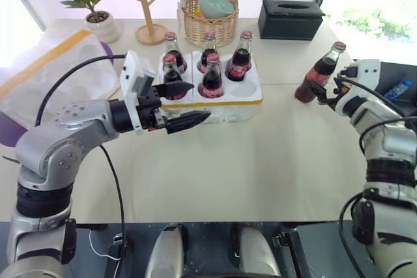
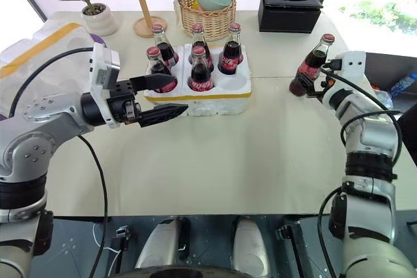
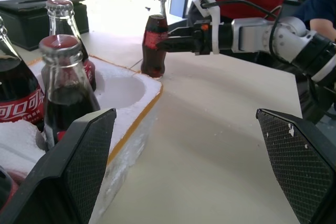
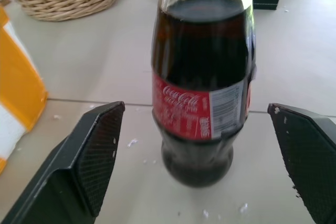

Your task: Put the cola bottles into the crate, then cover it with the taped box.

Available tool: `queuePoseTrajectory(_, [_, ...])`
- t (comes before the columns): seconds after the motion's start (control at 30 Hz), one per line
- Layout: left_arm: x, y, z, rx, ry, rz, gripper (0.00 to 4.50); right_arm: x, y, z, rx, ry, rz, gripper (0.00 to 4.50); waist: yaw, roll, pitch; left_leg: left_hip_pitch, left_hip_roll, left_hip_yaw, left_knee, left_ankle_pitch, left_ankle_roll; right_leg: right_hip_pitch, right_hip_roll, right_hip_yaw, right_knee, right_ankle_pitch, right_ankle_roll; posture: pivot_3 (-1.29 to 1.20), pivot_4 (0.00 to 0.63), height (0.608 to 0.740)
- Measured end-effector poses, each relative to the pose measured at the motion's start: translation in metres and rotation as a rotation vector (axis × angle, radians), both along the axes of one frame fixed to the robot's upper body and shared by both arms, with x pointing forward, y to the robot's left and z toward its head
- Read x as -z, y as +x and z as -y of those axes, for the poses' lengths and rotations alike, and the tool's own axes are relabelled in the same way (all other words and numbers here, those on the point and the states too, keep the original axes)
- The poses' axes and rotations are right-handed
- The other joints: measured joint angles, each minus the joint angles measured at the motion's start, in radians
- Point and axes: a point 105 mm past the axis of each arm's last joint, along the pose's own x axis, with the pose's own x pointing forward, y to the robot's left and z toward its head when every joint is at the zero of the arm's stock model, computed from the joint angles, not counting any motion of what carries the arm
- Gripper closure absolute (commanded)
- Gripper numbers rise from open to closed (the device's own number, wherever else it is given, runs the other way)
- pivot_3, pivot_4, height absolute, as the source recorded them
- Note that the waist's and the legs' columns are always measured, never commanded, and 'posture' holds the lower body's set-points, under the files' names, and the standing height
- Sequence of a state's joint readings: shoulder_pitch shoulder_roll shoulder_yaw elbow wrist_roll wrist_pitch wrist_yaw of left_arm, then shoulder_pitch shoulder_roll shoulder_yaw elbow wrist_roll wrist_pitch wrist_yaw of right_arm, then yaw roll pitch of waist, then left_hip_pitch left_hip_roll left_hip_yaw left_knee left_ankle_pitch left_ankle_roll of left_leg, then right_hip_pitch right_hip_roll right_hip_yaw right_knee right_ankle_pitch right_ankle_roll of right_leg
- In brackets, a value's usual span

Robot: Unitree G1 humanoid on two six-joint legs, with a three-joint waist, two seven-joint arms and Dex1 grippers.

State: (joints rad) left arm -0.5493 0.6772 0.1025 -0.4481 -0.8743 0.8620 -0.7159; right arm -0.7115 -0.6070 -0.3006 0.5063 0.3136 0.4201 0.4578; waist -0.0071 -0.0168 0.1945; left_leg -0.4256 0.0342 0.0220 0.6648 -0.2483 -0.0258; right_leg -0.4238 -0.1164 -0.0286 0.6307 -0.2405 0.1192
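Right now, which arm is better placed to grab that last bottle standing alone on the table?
The right. Its open gripper already has a finger on each side of the lone bottle. The left gripper hangs open by the crate, far from it.

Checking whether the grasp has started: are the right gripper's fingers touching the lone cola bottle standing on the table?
Apart. In the right wrist view the cola bottle stands between the open right gripper, with bare table showing on both sides between glass and fingers.

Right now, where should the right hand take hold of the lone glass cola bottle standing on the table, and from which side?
Grip the lone glass cola bottle around its red-labelled body, coming in level from the robot's side. It stands upright and apart, centred between the open fingers of the right hand.
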Motion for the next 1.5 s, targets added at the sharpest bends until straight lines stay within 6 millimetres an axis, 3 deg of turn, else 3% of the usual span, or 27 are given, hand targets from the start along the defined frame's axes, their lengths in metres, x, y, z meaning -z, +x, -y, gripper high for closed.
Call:
queuePoseTrajectory(0.2, [0.0,0.0,0.0,-0.003,0.001,0.0,0.0,0.006,0.017,0.002,0.023,0.011,-0.006,0.03,-0.008,0.0,0.0,0.0,0.0,0.0,0.0,0.0,0.0,0.0,0.0,0.0,0.0,0.0,0.0,0.0,0.15,0.736])
queuePoseTrajectory(0.3, [0.0,0.0,0.0,-0.004,0.0,0.0,0.0,0.013,0.021,0.001,0.025,0.01,-0.018,0.81,-0.006,0.0,0.0,0.0,0.0,0.0,0.0,0.0,0.0,0.0,0.0,0.0,0.0,0.0,0.0,0.0,0.15,0.736])
queuePoseTrajectory(0.37, [0.0,0.001,0.0,-0.005,0.0,0.0,0.0,0.015,0.024,-0.002,0.016,0.01,-0.012,1.74,-0.006,0.0,0.0,0.0,0.0,0.0,0.0,0.0,0.0,0.0,0.0,0.0,0.0,0.0,0.0,0.0,0.15,0.736])
queuePoseTrajectory(0.6, [0.0,0.001,-0.001,-0.009,0.001,0.001,0.0,0.009,0.022,-0.007,-0.032,0.024,0.027,1.75,-0.008,0.001,0.001,0.0,0.0,0.0,0.0,0.0,0.0,0.0,0.0,0.0,0.0,0.0,0.0,0.0,0.15,0.736])
queuePoseTrajectory(0.67, [0.0,0.001,-0.003,-0.019,0.006,0.0,0.0,-0.007,0.019,-0.017,-0.092,0.033,0.082,1.75,-0.01,0.004,0.002,-0.001,0.0,0.0,-0.001,0.0,0.0,-0.001,0.0,0.0,0.0,0.0,0.0,0.0,0.15,0.736])
queuePoseTrajectory(0.83, [0.003,0.002,-0.018,-0.079,0.014,-0.012,0.0,-0.081,-0.003,-0.063,-0.337,0.051,0.289,1.75,-0.011,0.007,0.004,0.0,0.001,0.0,-0.002,0.0,0.0,-0.003,0.001,0.0,0.001,0.0,0.0,0.0,0.15,0.736])
queuePoseTrajectory(0.97, [0.004,0.003,-0.028,-0.122,0.019,-0.016,0.0,-0.106,-0.025,-0.107,-0.545,0.048,0.333,1.75,-0.003,0.007,0.004,0.0,0.001,0.0,0.0,0.0,0.0,-0.001,0.0,0.0,0.0,0.0,0.0,0.0,0.15,0.736])
queuePoseTrajectory(1.13, [0.003,0.003,-0.028,-0.134,0.017,-0.007,0.0,-0.088,-0.026,-0.146,-0.677,0.02,0.248,1.75,0.002,0.006,0.004,-0.001,0.0,0.0,0.0,0.0,0.0,-0.001,0.0,0.0,0.0,0.0,0.0,0.0,0.15,0.736])
queuePoseTrajectory(1.5, [0.001,0.002,-0.028,-0.135,0.018,0.002,0.0,-0.059,-0.029,-0.156,-0.755,-0.042,0.158,1.75,-0.005,0.006,0.004,-0.001,0.0,0.0,0.0,0.0,0.0,-0.001,0.0,0.0,0.0,0.0,0.0,0.0,0.15,0.736])
